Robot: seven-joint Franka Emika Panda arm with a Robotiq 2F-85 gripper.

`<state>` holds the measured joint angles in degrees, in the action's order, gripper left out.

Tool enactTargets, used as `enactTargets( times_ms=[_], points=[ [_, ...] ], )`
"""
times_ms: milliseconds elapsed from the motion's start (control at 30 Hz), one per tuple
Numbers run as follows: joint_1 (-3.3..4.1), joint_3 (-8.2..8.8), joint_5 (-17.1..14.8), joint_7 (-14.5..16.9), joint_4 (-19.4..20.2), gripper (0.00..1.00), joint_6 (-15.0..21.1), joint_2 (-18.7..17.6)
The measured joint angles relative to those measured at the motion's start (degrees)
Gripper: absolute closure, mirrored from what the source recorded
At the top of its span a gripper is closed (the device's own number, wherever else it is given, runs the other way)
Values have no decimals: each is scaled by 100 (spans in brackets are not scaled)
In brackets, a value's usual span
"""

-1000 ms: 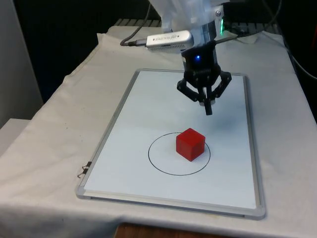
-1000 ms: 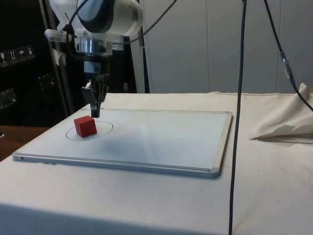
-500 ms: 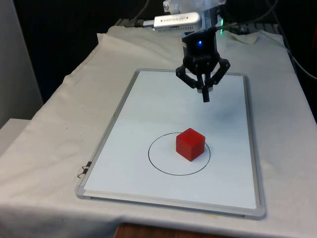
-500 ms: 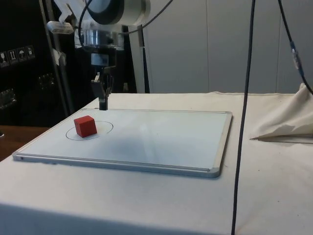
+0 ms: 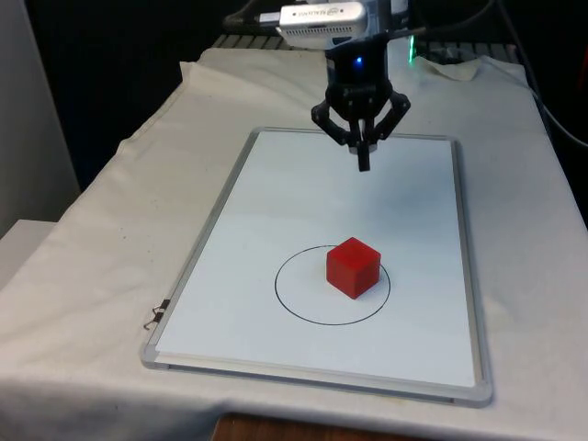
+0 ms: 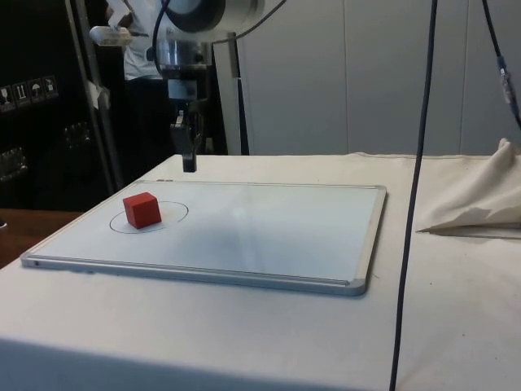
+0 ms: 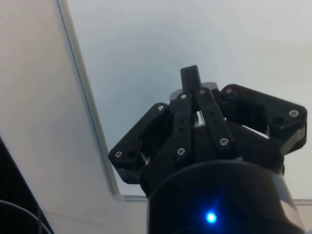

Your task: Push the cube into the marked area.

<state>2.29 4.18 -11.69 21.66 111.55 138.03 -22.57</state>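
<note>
Front view: the cube (image 5: pixel 353 267) sits inside the circle (image 5: pixel 294 310) on the board (image 5: pixel 276 197), toward its right side, so the push looks done. The gripper (image 5: pixel 364 163) hangs above the board's far end, well apart from it.

Side view: the gripper (image 6: pixel 189 163) is raised clear of the cube (image 6: pixel 142 210).

Wrist view: the fingers (image 7: pixel 190 78) are pressed together, suited to pushing, over bare board (image 7: pixel 204 34).

This looks like a robotics lab or test room. A desk (image 5: pixel 83 276) draped in white cloth carries a whiteboard (image 5: pixel 276 193) with a circle (image 5: pixel 299 310) drawn toward its 6 o'clock edge, and cables (image 6: pixel 415 187) hang loose over it. Black curtains (image 5: pixel 119 55) and dark cabinets (image 6: pixel 37 122) with warning stickers close it in.
</note>
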Motion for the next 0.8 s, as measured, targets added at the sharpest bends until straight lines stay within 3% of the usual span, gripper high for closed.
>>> enactTargets(
  times_ms=[200, 367, 800],
  points=[
    [0, 92, 172, -46, 17, 100, -63, 46],
    [0, 103, 378, -327, 11, 100, -63, 80],
    [0, 109, 418, -859, -11, 100, -63, 115]
  ],
)
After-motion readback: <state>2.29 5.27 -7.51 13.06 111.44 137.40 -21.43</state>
